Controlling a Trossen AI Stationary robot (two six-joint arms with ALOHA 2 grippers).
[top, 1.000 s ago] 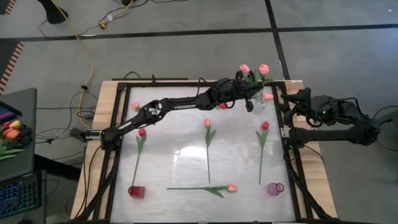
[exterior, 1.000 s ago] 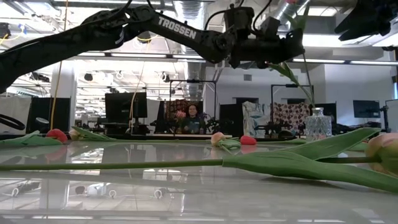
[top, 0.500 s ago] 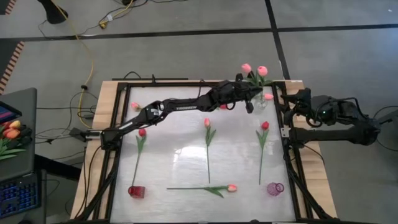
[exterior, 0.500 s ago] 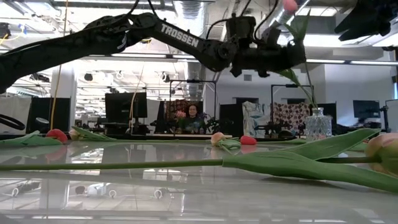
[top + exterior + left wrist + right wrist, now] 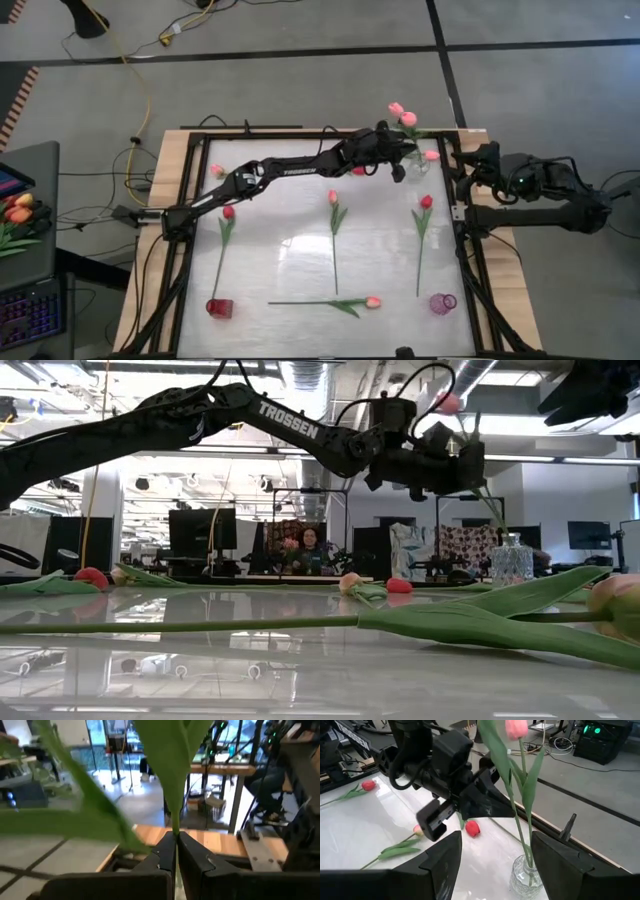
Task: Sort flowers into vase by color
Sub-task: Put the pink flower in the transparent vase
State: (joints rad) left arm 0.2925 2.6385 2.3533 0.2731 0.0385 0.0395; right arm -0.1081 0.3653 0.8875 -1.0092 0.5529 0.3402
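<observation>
Lowering a pink tulip [image 5: 516, 728], pinched in the left gripper [image 5: 492, 805], into the clear vase [image 5: 527, 876]; needing release next.

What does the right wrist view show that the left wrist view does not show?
Only the right wrist view shows the clear glass vase, a pink tulip standing in it, and flowers lying on the table. Only the left wrist view shows the left pincer's fingers shut on a green stem, seen from close. Both show the left pincer and green leaves.
</observation>
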